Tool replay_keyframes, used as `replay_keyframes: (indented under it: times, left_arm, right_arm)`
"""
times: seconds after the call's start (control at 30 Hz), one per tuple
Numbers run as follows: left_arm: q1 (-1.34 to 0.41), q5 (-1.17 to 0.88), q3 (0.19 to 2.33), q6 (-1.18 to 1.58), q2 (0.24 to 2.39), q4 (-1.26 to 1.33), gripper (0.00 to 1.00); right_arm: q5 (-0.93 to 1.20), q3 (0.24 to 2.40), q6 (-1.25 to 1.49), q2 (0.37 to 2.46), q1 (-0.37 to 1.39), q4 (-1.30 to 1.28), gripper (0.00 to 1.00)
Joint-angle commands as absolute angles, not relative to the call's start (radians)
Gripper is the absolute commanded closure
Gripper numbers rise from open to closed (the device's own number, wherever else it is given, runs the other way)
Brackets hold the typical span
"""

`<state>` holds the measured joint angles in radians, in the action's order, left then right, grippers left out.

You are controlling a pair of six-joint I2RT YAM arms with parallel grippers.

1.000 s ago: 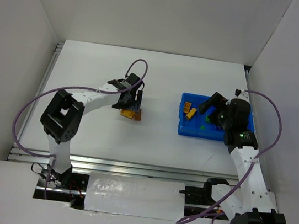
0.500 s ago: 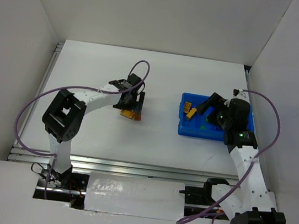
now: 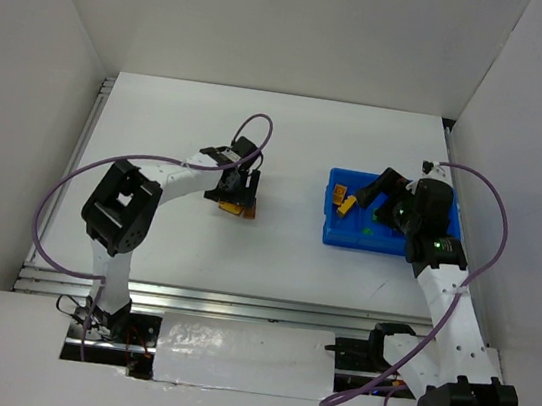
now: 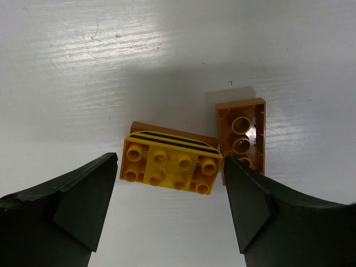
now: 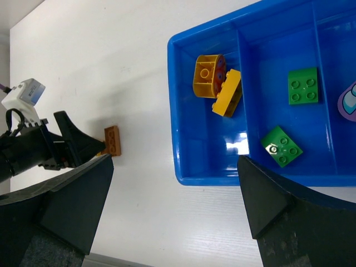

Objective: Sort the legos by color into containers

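Well left of the tray [image 5: 207,179], the left gripper [image 3: 241,189] hangs low over the table, jaws spread and holding nothing. They bracket a yellow brick [image 4: 168,167] with black stripes, with a small gap on each side. An orange piece [image 4: 167,128] peeks out from behind that brick; I cannot tell whether it touches it or lies under it. An orange brick [image 4: 241,132] lies studs-down just on its tray side, close to one jaw. The step looks like picking up the yellow brick, so the jaws should come straight down, centred, and close on its short ends, slipping between yellow and orange without nudging the neighbour. Lift slowly in case the piece behind comes along. The tray's leftmost compartment already holds a yellow block [image 5: 227,93], the likely target. The right gripper [image 5: 175,161] hovers over the tray's left end, wide open and empty, and should leave that compartment free.
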<state>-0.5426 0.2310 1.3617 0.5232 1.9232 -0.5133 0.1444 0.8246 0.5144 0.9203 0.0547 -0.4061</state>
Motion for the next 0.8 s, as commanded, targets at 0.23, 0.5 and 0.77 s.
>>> replay_keyframes:
  times: [0.23, 0.5, 0.77]
  left_arm:
    - [-0.548, 0.244, 1.358, 0.506, 1.939, -0.515, 0.23]
    - [-0.548, 0.262, 1.379, 0.511, 1.931, -0.534, 0.72]
    - [-0.551, 0.181, 1.344, 0.535, 1.772, -0.539, 1.0]
  right_arm:
    - [0.152, 0.811, 0.497, 0.908, 0.061, -0.371, 0.0]
    - [0.156, 0.815, 0.495, 0.908, 0.061, -0.373, 0.0]
    - [0.343, 0.773, 0.476, 0.916, 0.063, -0.284, 0.0]
